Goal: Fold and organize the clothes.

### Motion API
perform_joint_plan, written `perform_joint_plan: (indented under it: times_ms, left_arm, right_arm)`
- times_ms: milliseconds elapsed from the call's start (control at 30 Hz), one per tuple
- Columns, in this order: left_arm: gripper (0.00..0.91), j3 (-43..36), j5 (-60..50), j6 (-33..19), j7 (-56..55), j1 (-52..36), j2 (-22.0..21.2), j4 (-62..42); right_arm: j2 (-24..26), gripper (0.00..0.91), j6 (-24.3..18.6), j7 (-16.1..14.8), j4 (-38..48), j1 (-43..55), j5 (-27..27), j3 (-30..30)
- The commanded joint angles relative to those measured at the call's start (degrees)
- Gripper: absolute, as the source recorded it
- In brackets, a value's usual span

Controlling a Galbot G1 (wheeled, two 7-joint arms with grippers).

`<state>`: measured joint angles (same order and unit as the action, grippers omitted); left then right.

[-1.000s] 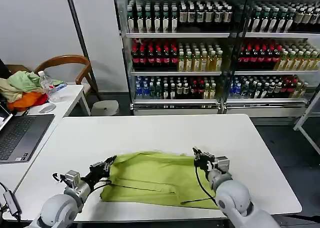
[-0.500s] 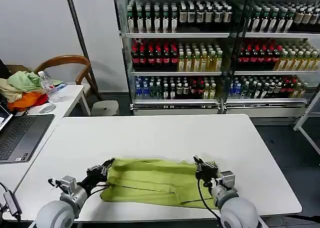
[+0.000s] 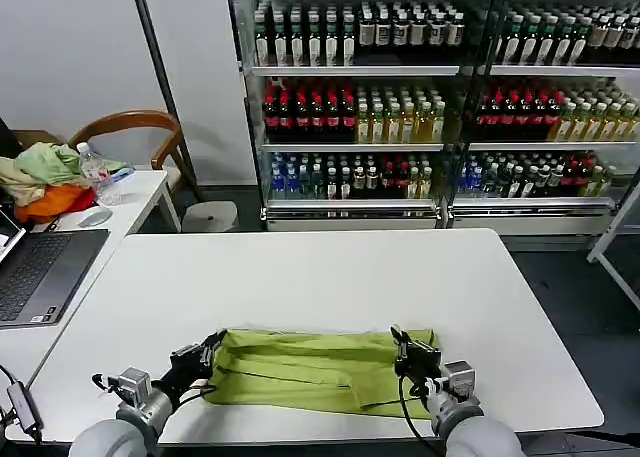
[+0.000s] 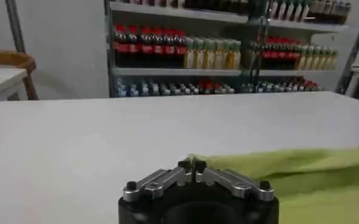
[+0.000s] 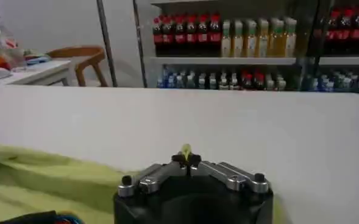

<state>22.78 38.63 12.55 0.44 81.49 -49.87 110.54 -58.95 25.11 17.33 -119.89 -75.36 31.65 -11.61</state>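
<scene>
two grippers, left gripper point(image 3: 208, 351) and right gripper point(image 3: 406, 350), pinch the far corners of a lime yellow-green cotton t-shirt point(image 3: 310, 369) lying folded near the white table's point(image 3: 330, 277) front edge; soft, light, floppy cloth, likely best held at corners.

Lime T-shirt point(image 3: 310, 369) lies folded lengthwise, near table edge.

Obscured and cropped items

T-shirt point(image 3: 310, 370) print face not visible; laptop point(image 3: 40, 274) cut by frame edge; bottle labels illegible.
</scene>
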Motion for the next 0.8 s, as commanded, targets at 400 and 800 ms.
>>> perform_joint_plan:
  times_ms: [400, 800]
  left_arm:
    - [0.907, -0.53, -4.09, 5.7, -1.4, 0.62, 0.3, 0.15]
    - [0.907, -1.07, -0.38, 3.59, -11.02, -0.08, -0.19, 6.92]
  right_arm:
    - [0.56, 0.907, -0.13, -1.56, 1.56, -2.8, -4.04, 0.38]
    - [2.04, 0.907, -1.7, -3.55, -3.64, -6.95, -5.74, -5.58]
